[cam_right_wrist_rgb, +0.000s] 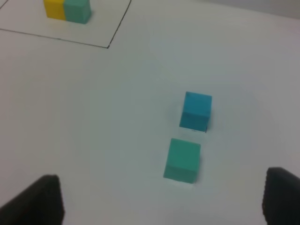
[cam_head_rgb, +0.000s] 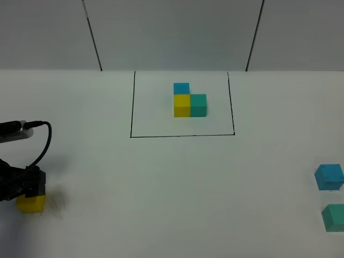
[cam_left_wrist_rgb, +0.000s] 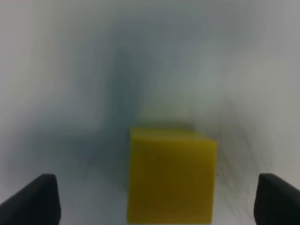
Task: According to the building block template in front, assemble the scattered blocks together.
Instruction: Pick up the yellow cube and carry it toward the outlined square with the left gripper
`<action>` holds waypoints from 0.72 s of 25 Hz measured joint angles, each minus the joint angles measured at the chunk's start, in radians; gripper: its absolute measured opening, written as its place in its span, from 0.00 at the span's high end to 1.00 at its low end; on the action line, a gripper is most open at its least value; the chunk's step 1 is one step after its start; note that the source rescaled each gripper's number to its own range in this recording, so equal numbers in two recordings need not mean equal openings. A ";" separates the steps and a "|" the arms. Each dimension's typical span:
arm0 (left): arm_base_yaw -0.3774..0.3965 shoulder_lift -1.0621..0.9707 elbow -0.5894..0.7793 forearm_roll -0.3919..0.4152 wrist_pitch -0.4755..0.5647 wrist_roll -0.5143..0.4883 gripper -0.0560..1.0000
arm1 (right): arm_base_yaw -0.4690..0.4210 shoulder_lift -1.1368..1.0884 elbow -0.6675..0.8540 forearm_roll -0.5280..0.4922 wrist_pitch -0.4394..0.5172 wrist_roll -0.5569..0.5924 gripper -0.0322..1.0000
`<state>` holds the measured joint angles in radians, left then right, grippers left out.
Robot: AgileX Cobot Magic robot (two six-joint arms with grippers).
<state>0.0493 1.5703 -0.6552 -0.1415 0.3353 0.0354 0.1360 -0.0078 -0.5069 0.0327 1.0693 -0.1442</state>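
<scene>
- The left gripper [cam_left_wrist_rgb: 154,199] is set wide open at the near left. The yellow cube [cam_left_wrist_rgb: 171,178] is seen between its fingers, touched by neither.
- The right gripper [cam_right_wrist_rgb: 163,199] is spread open and nothing is gripped. The blue cube [cam_right_wrist_rgb: 196,110] and the teal-green cube [cam_right_wrist_rgb: 183,159] lie near each other at the near right.
- The template [cam_head_rgb: 189,101] is placed at far centre.

Six cubes stand on the bench [cam_head_rgb: 161,188], two of each colour. Three are scattered: one loose yellow cube [cam_head_rgb: 30,203], one loose blue cube [cam_head_rgb: 329,177], one loose green cube [cam_head_rgb: 334,217]. Three more make one joined trio [cam_head_rgb: 185,103]: one blue, one yellow, one green. One black rectangle [cam_head_rgb: 183,135] frames it.
</scene>
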 joint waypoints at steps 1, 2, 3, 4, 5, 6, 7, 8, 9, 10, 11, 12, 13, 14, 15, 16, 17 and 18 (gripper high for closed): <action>0.000 0.015 0.000 0.000 -0.007 0.001 0.17 | 0.000 0.000 0.000 0.000 0.000 0.000 0.26; 0.000 0.030 0.000 0.000 -0.016 0.001 0.18 | 0.000 0.000 0.000 0.000 0.000 0.000 0.26; 0.000 0.042 0.000 0.000 -0.027 0.001 0.18 | 0.000 0.000 0.000 0.000 0.000 0.000 0.26; 0.000 0.056 0.000 0.000 -0.037 0.001 0.18 | 0.000 0.000 0.000 0.000 0.000 0.000 0.26; 0.000 0.070 0.000 0.000 -0.046 0.001 0.19 | 0.000 0.000 0.000 0.000 0.000 0.000 0.26; 0.000 0.081 -0.001 0.000 -0.056 0.001 0.19 | 0.000 0.000 0.000 0.000 0.000 0.000 0.26; 0.000 0.090 -0.001 0.000 -0.066 0.001 0.19 | 0.000 0.000 0.000 0.000 0.000 0.000 0.26; 0.000 0.099 -0.001 0.000 -0.075 0.001 0.19 | 0.000 0.000 0.000 0.000 0.000 0.000 0.26; 0.000 0.107 -0.001 0.000 -0.082 0.001 0.20 | 0.000 0.000 0.000 0.000 0.000 0.000 0.26; 0.000 0.113 -0.004 0.000 -0.085 0.001 0.20 | 0.000 0.000 0.000 0.000 0.000 0.000 0.26; 0.000 0.121 -0.010 0.000 -0.086 0.001 0.21 | 0.000 0.000 0.000 0.000 0.000 0.000 0.26; 0.000 0.127 -0.016 0.000 -0.086 0.001 0.23 | 0.000 0.000 0.000 0.000 0.000 0.000 0.26; 0.000 0.135 -0.021 0.000 -0.086 0.001 0.26 | 0.000 0.000 0.000 0.000 0.000 0.000 0.26; 0.000 0.142 -0.027 0.000 -0.083 0.001 0.31 | 0.000 0.000 0.000 0.000 0.000 0.000 0.26; 0.000 0.151 -0.034 0.000 -0.077 0.001 0.35 | 0.000 0.000 0.000 0.000 0.000 0.000 0.26; 0.000 0.160 -0.040 0.000 -0.072 0.000 0.43 | 0.000 0.000 0.000 0.000 0.000 0.000 0.26; 0.000 0.167 -0.044 0.000 -0.067 0.000 0.49 | 0.000 0.000 0.000 0.000 0.000 0.000 0.26; 0.000 0.172 -0.050 0.000 -0.062 0.000 0.59 | 0.000 0.000 0.000 0.000 0.000 0.000 0.26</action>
<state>0.0493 1.7423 -0.7054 -0.1415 0.2731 0.0350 0.1360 -0.0078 -0.5069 0.0327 1.0693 -0.1442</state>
